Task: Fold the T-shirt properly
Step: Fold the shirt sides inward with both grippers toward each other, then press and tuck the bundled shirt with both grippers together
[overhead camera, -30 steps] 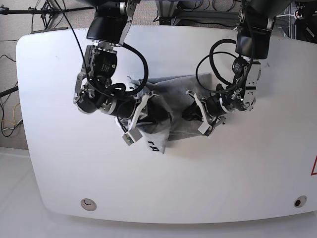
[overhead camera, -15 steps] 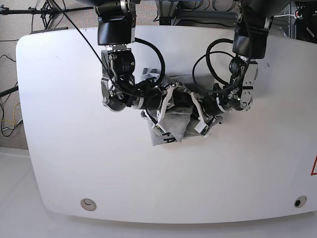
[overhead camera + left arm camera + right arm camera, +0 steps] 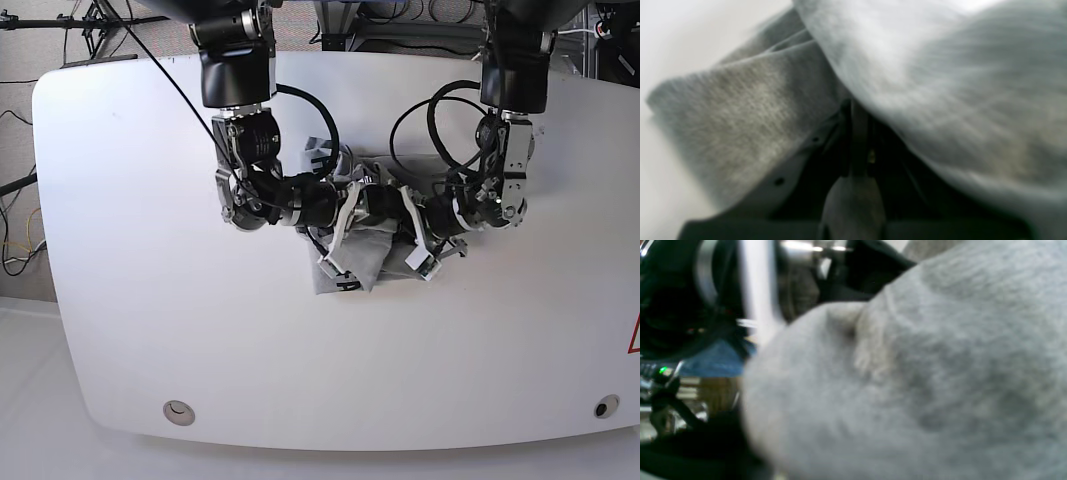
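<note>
The light grey T-shirt (image 3: 365, 255) lies bunched in a small folded heap at the table's middle. Both wrists press into it from either side. My right gripper (image 3: 340, 235) comes in from the left of the base view, on top of the heap; in its wrist view grey T-shirt cloth (image 3: 923, 373) hides its fingers. My left gripper (image 3: 412, 245) sits at the heap's right side. Seen from the left wrist, the dark fingers (image 3: 857, 133) are together, their tips buried under the T-shirt fold (image 3: 740, 110).
The white table (image 3: 150, 300) stretches wide around the heap. A round mark (image 3: 179, 411) sits near the front left edge and a dark hole (image 3: 603, 407) near the front right. Black cables loop above both wrists.
My right arm has swung to the right across the shirt, carrying cloth over toward my left gripper. The heap is narrower and some of the black lettering still shows.
</note>
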### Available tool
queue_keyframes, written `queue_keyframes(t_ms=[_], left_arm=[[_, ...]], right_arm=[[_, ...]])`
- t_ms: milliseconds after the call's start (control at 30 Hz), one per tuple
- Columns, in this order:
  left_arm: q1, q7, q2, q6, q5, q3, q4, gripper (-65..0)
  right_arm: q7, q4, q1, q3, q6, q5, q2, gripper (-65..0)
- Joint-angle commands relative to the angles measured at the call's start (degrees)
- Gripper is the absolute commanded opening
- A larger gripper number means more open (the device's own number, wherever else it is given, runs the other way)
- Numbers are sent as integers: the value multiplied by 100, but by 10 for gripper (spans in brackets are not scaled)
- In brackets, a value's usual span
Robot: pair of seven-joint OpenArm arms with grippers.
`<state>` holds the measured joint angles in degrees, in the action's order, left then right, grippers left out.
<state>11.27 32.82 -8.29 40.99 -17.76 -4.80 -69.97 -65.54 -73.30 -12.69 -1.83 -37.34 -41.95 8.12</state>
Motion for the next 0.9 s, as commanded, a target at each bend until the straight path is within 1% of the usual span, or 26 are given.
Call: queue_keyframes(t_ms=[0,33,100,167,333,500,700,833,867], left_arm=[[275,-209,7,-99,-330,282,-233,-650],[284,-174,16,-99,-338,405,-233,-650],[302,-139,25,-99,-338,554,-233,-650],[372,-121,43,-99,-338,642,-233,-650],[495,-104,69,-99,-338,669,-277,-650],[504,-104,69,-99,-330,853,-471,-650],[530,116,60,-99,-312,1302,-787,-650],[583,169,43,-99,-303,1565,-989,-650],[610,178,-10,-99,-303,1609,-1033,-650]], right_arm=[[-202,-59,-81,-50,-103,-38,80,-229],[-202,-59,-81,-50,-103,-38,72,-186],[-202,-59,-81,-50,-103,-38,63,-139],[-202,-59,-81,-50,-103,-38,54,-112],[-202,-68,-81,-50,-103,-38,54,-110],[-202,-68,-81,-50,-103,-38,54,-110],[-202,-253,-81,-77,-103,-46,54,-110],[-211,-385,-81,-253,-103,-73,54,-110],[-211,-402,-81,-305,-103,-81,54,-110]])
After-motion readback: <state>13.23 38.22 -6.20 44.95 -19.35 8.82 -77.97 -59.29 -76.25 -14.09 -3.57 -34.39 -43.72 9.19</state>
